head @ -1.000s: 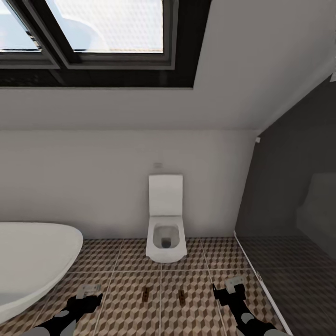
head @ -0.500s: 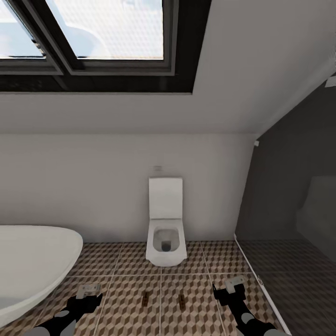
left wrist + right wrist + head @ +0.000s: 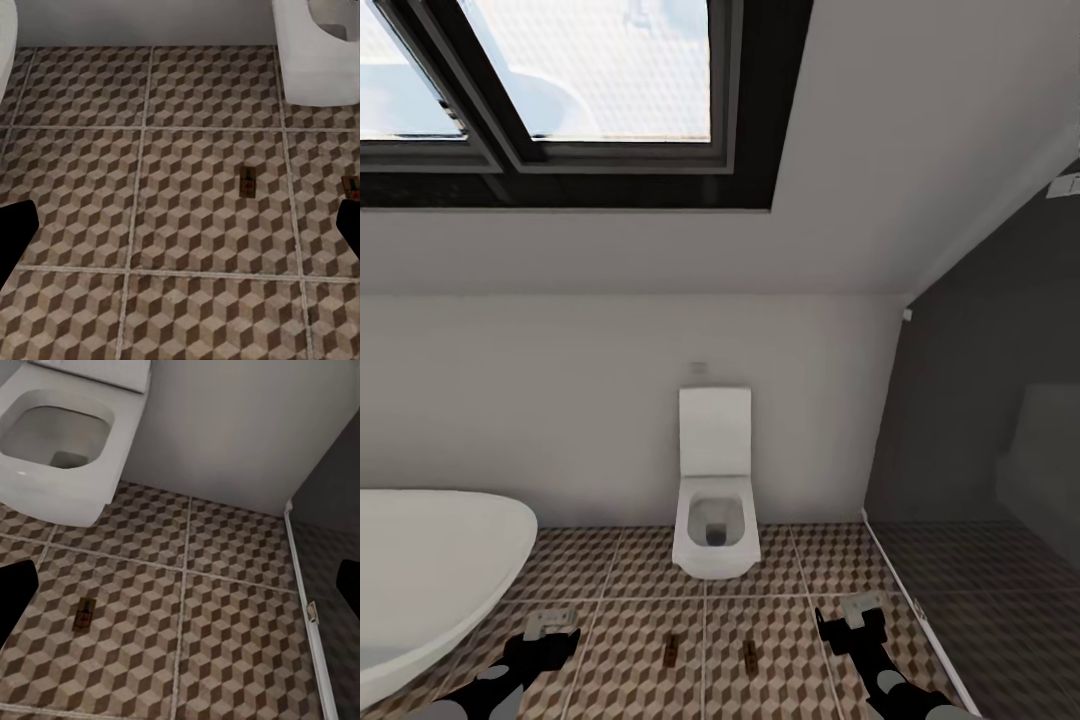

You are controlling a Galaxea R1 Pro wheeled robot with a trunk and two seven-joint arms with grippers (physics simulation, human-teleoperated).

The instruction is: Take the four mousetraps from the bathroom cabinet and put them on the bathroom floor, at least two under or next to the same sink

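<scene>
— Since two mousetraps are down already, where exactly do they lie?

— Both rest flat on the bathroom floor (image 3: 620, 600) in front of the toilet (image 3: 712, 520), side by side but apart: the left mousetrap (image 3: 671, 651) and the right mousetrap (image 3: 748, 655). From the left wrist view one of them (image 3: 247, 181) sits mid-tile, with another at the frame's edge (image 3: 349, 184); the right wrist view catches one (image 3: 85, 613) near the toilet bowl (image 3: 64, 442).

— And the arms?

— The left gripper (image 3: 550, 627) and right gripper (image 3: 862, 606) hang low over the tiles, either side of the pair. Each has its fingers spread wide with nothing between them; the wrist views show dark fingertips at opposite frame edges and bare tile in the gap.

— So which step is this?

— My reading: two traps are placed and both hands are free, so the work is about half done. No sink or cabinet appears from here, only the bathtub (image 3: 430, 560) at the left and a dark shower area (image 3: 980, 560) at the right.

— Next move?

— Probably turning the base back toward the cabinet for the remaining two, then setting at least a pair beside or under the sink, which these may not satisfy.
</scene>
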